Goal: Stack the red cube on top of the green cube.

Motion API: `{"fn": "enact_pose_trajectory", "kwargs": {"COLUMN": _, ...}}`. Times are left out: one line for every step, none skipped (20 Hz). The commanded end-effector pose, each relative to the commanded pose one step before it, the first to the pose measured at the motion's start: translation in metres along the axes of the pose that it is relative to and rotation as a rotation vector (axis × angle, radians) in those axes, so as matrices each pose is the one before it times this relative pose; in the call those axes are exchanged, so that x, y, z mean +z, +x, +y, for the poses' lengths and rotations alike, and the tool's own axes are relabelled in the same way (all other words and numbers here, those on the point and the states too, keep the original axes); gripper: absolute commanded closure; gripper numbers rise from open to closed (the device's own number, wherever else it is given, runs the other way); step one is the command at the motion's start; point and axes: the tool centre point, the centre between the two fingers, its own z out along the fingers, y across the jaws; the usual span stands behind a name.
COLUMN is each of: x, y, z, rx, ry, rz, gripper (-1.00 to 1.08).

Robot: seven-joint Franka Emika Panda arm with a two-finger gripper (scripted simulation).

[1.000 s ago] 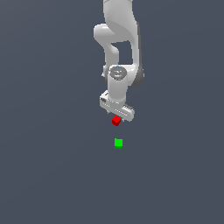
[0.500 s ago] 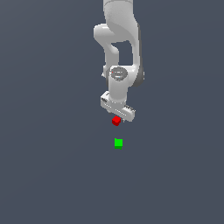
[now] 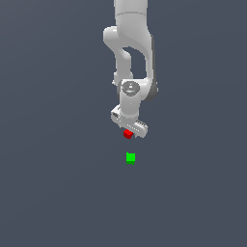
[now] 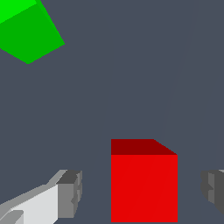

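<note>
Evenly lit, flat and glare-free throughout; sharp, with no blur or edge distortion. Shaded darker on the side faces of the green cube (image 4: 27, 33) and a side face of the red cube (image 4: 144, 186). Slightly blocky in the exterior view.

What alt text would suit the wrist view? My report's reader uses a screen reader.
A red cube sits between the open gripper's two grey fingertips, with a clear gap on each side, on a plain dark grey surface. A green cube, partly cut off at the picture's edge, lies apart from it.
</note>
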Motion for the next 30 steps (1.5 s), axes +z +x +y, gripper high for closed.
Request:
{"fn": "enact_pose_trajectory", "kwargs": {"x": 0.01039, "y": -0.00011, "z": -0.00003, "rx": 0.00007, "ry": 0.00009, "rz": 0.00008, "gripper": -0.92}}
{"fn": "enact_pose_trajectory", "kwargs": {"x": 0.00292, "y": 0.00007, "z": -0.0001, "rx": 0.0, "ry": 0.0, "rz": 0.0, "gripper": -0.92}}
{"fn": "enact_pose_trajectory", "kwargs": {"x": 0.00236, "y": 0.0001, "z": -0.00011, "rx": 0.0, "ry": 0.0, "rz": 0.0, "gripper": -0.92}}
{"fn": "enact_pose_trajectory", "kwargs": {"x": 0.00181, "y": 0.0001, "z": -0.0001, "rx": 0.0, "ry": 0.0, "rz": 0.0, "gripper": -0.92}}
{"fn": "enact_pose_trajectory", "kwargs": {"x": 0.00128, "y": 0.00009, "z": -0.00009, "rx": 0.0, "ry": 0.0, "rz": 0.0, "gripper": -0.92}}
{"fn": "enact_pose_trajectory", "kwargs": {"x": 0.00076, "y": 0.00006, "z": -0.00006, "rx": 0.0, "ry": 0.0, "rz": 0.0, "gripper": -0.92}}
{"fn": "enact_pose_trajectory", "kwargs": {"x": 0.00025, "y": 0.00002, "z": -0.00002, "rx": 0.0, "ry": 0.0, "rz": 0.0, "gripper": -0.92}}
{"fn": "enact_pose_trajectory", "kwargs": {"x": 0.0, "y": 0.0, "z": 0.0, "rx": 0.0, "ry": 0.0, "rz": 0.0, "gripper": 1.08}}
{"fn": "enact_pose_trajectory", "kwargs": {"x": 0.0, "y": 0.0, "z": 0.0, "rx": 0.0, "ry": 0.0, "rz": 0.0, "gripper": 1.08}}
{"fn": "enact_pose_trajectory", "kwargs": {"x": 0.0, "y": 0.0, "z": 0.0, "rx": 0.0, "ry": 0.0, "rz": 0.0, "gripper": 1.08}}
{"fn": "enact_pose_trajectory", "kwargs": {"x": 0.0, "y": 0.0, "z": 0.0, "rx": 0.0, "ry": 0.0, "rz": 0.0, "gripper": 1.08}}
{"fn": "enact_pose_trajectory", "kwargs": {"x": 0.0, "y": 0.0, "z": 0.0, "rx": 0.0, "ry": 0.0, "rz": 0.0, "gripper": 1.08}}
{"fn": "enact_pose_trajectory", "kwargs": {"x": 0.0, "y": 0.0, "z": 0.0, "rx": 0.0, "ry": 0.0, "rz": 0.0, "gripper": 1.08}}
{"fn": "enact_pose_trajectory", "kwargs": {"x": 0.0, "y": 0.0, "z": 0.0, "rx": 0.0, "ry": 0.0, "rz": 0.0, "gripper": 1.08}}
{"fn": "enact_pose_trajectory", "kwargs": {"x": 0.0, "y": 0.0, "z": 0.0, "rx": 0.0, "ry": 0.0, "rz": 0.0, "gripper": 1.08}}
{"fn": "enact_pose_trajectory", "kwargs": {"x": 0.0, "y": 0.0, "z": 0.0, "rx": 0.0, "ry": 0.0, "rz": 0.0, "gripper": 1.08}}
{"fn": "enact_pose_trajectory", "kwargs": {"x": 0.0, "y": 0.0, "z": 0.0, "rx": 0.0, "ry": 0.0, "rz": 0.0, "gripper": 1.08}}
{"fn": "enact_pose_trajectory", "kwargs": {"x": -0.00047, "y": -0.00012, "z": -0.00026, "rx": -0.00035, "ry": 0.00058, "rz": 0.00014, "gripper": 1.08}}
{"fn": "enact_pose_trajectory", "kwargs": {"x": -0.00026, "y": -0.00001, "z": 0.0, "rx": 0.0, "ry": 0.0, "rz": 0.0, "gripper": 1.08}}
{"fn": "enact_pose_trajectory", "kwargs": {"x": -0.00079, "y": -0.00002, "z": 0.00001, "rx": 0.0, "ry": 0.0, "rz": 0.0, "gripper": 1.08}}
{"fn": "enact_pose_trajectory", "kwargs": {"x": -0.00131, "y": -0.00003, "z": 0.00001, "rx": 0.0, "ry": 0.0, "rz": 0.0, "gripper": 1.08}}
{"fn": "enact_pose_trajectory", "kwargs": {"x": -0.00183, "y": -0.00004, "z": 0.00002, "rx": 0.0, "ry": 0.0, "rz": 0.0, "gripper": 1.08}}
{"fn": "enact_pose_trajectory", "kwargs": {"x": -0.00235, "y": -0.00006, "z": 0.00003, "rx": 0.0, "ry": 0.0, "rz": 0.0, "gripper": 1.08}}
{"fn": "enact_pose_trajectory", "kwargs": {"x": -0.00288, "y": -0.00008, "z": 0.00004, "rx": 0.0, "ry": 0.0, "rz": 0.0, "gripper": 1.08}}
{"fn": "enact_pose_trajectory", "kwargs": {"x": -0.00341, "y": -0.0001, "z": 0.00005, "rx": 0.0, "ry": 0.0, "rz": 0.0, "gripper": 1.08}}
{"fn": "enact_pose_trajectory", "kwargs": {"x": -0.00394, "y": -0.00012, "z": 0.00007, "rx": 0.0, "ry": 0.0, "rz": 0.0, "gripper": 1.08}}
{"fn": "enact_pose_trajectory", "kwargs": {"x": -0.00448, "y": -0.00013, "z": 0.00008, "rx": 0.0, "ry": 0.0, "rz": 0.0, "gripper": 1.08}}
{"fn": "enact_pose_trajectory", "kwargs": {"x": -0.00504, "y": -0.00014, "z": 0.00009, "rx": 0.0, "ry": 0.0, "rz": 0.0, "gripper": 1.08}}
{"fn": "enact_pose_trajectory", "kwargs": {"x": -0.00561, "y": -0.00015, "z": 0.00009, "rx": 0.0, "ry": 0.0, "rz": 0.0, "gripper": 1.08}}
{"fn": "enact_pose_trajectory", "kwargs": {"x": -0.00616, "y": 0.00007, "z": 0.00035, "rx": 0.0006, "ry": 0.00021, "rz": -0.00028, "gripper": 1.08}}
